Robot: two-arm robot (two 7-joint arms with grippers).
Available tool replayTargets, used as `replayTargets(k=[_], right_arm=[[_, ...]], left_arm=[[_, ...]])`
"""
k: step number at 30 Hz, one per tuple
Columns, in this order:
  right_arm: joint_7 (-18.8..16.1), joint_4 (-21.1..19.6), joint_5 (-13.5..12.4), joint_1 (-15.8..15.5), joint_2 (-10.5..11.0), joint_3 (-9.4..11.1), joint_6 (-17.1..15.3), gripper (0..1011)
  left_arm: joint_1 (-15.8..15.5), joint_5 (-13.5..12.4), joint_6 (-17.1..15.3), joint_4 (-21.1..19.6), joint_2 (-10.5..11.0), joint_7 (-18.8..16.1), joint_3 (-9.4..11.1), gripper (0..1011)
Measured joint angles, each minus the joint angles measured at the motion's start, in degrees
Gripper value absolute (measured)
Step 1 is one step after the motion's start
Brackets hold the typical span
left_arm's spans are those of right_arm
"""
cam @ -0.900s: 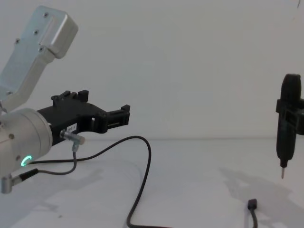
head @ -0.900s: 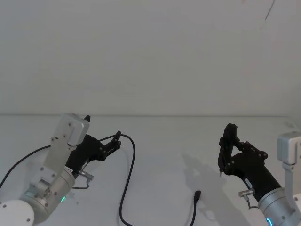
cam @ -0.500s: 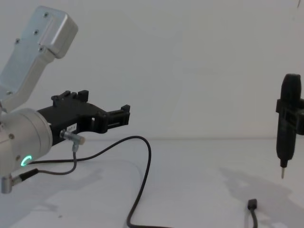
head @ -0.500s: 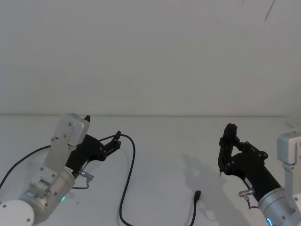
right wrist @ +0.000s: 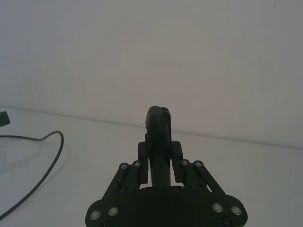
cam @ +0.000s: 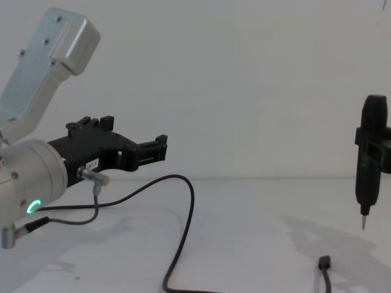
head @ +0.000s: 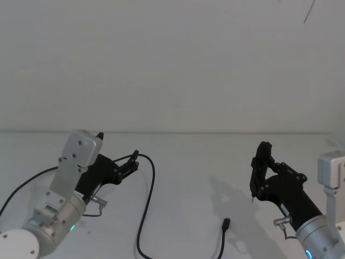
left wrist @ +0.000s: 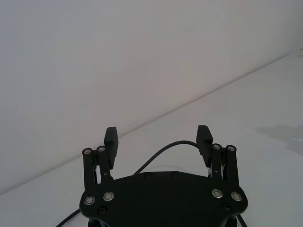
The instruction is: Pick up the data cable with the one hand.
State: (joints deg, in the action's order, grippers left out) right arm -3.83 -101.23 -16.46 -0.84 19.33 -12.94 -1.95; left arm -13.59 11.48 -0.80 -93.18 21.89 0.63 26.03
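Observation:
The data cable [head: 152,183] is a thin black line that arcs up beside my left gripper [head: 133,161], curves down across the white table and ends in a small black plug [head: 226,223]. In the left wrist view the left gripper [left wrist: 157,138] is open, and the cable's arc [left wrist: 174,144] passes just beyond and below the gap between its fingers, untouched. From the chest, the cable [cam: 190,204] runs beneath the left gripper [cam: 160,148], and the plug [cam: 324,263] lies at lower right. My right gripper [head: 265,171] is shut on a slim black pen-like tool [cam: 369,165], hanging above the plug.
A short grey wire with a silver plug [cam: 93,176] hangs from my left wrist. The white table [head: 183,162] meets a plain white wall behind. In the right wrist view, the tool [right wrist: 158,137] stands upright and the cable [right wrist: 45,168] lies off to one side.

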Motion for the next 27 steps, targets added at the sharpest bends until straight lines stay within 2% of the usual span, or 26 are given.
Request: replayTargets(k=[27], right_arm=[[0.0, 0.0, 0.0, 0.0, 0.0, 0.0, 0.0, 284]], left_arm=[[0.0, 0.0, 0.0, 0.0, 0.0, 0.0, 0.0, 1001]])
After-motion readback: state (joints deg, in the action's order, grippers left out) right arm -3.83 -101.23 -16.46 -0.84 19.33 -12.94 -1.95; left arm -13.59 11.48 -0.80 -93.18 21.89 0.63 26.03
